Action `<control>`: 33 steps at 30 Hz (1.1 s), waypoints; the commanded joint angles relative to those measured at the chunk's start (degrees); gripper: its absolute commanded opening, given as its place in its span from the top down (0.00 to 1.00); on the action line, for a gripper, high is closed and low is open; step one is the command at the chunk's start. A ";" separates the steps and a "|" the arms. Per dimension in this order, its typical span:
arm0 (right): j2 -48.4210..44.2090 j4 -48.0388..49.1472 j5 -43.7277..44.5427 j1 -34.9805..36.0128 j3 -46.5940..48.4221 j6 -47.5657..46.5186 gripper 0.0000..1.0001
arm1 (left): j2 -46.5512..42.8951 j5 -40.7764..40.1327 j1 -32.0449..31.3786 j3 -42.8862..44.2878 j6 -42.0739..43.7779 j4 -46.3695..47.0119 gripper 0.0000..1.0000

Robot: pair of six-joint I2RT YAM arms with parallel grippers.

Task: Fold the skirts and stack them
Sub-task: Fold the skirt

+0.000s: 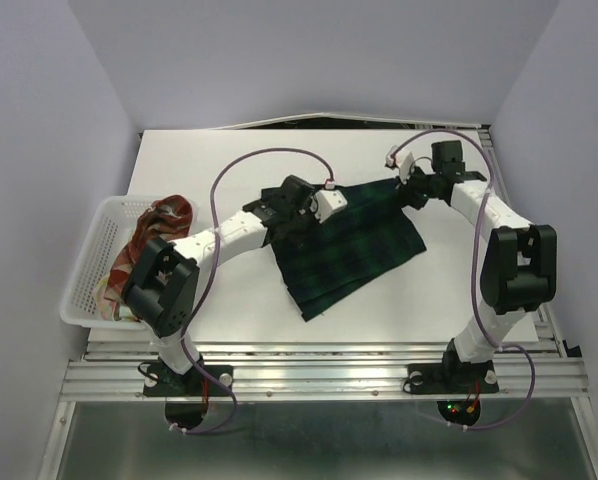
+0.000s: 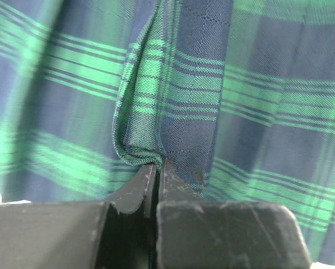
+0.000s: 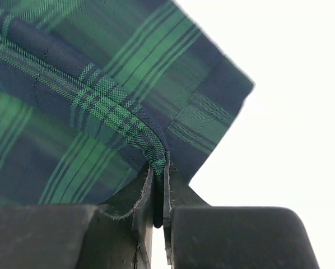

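Dark green-navy plaid skirt (image 1: pixel 351 250) spread near the middle of the white tabletop (image 1: pixel 229 160), fanning out toward the near edge, far edge stretched between the two arms. Inward from its far left corner, pinched by the left fingers (image 1: pixel 322 206): in the left wrist view, closed to a narrow slit (image 2: pixel 150 180) on a small raised fold of the plaid cloth (image 2: pixel 156 112), pleats and green stripes filling everything behind. At its far right corner, gripped by the right fingers (image 1: pixel 412 190): in the right wrist view, likewise nearly shut (image 3: pixel 147 188) on a stitched edge of the same cloth (image 3: pixel 100 112), with bare white surface past the corner. Not clear whether the held edge rides above the tabletop or rests on it. Well apart, at the left edge of the tabletop, a white mesh basket (image 1: pixel 84 268) with a crumpled red-and-cream skirt (image 1: pixel 164 216) inside, and some paler cloth beneath, too small to make out.
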 commanded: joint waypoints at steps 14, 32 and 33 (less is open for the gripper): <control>-14.73 -1.00 3.82 -1.14 -6.71 -10.95 0.99 | -12.22 3.83 -2.06 4.76 -1.71 -12.80 1.00; -18.15 -0.55 5.85 -1.14 -13.85 -2.01 0.00 | -14.67 16.29 -9.80 -3.01 -3.29 -8.20 0.35; -19.11 -1.43 5.49 -1.14 -11.67 -0.69 0.00 | -15.72 16.92 -9.80 -2.12 -3.20 -9.18 0.35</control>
